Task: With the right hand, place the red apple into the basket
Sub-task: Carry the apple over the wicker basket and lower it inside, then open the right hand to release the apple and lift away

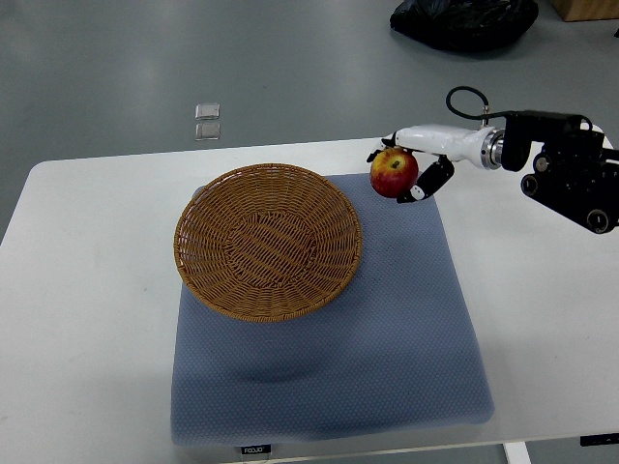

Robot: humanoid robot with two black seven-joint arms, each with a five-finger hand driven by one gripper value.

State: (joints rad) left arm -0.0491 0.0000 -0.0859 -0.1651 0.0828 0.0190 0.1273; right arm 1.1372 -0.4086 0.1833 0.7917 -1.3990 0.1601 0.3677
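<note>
Across the white rectangular table [87, 319], a blue-grey padded fabric mat [387, 358] is lying flat, and the round, shallow woven wicker basket [268, 242] is sitting empty on the mat's upper left part. Coming in from the picture's right edge, the right hand [411, 166], white-shelled with black fingertips, is grasping the red apple with a yellowish patch [394, 172], fingers wrapping over its top and far side; the apple is hanging just beside the basket's right rim, apparently lifted clear of the mat, though that is hard to confirm. Being firm, smooth and rounded, the fruit is probably moderately heavy for those slim fingers and liable to roll or slip, so gripping around its widest girth looks safest. Beyond the table, grey floor is showing, with two small clear square tiles [207, 122] and a black plastic bag [464, 21] lying on it.
</note>
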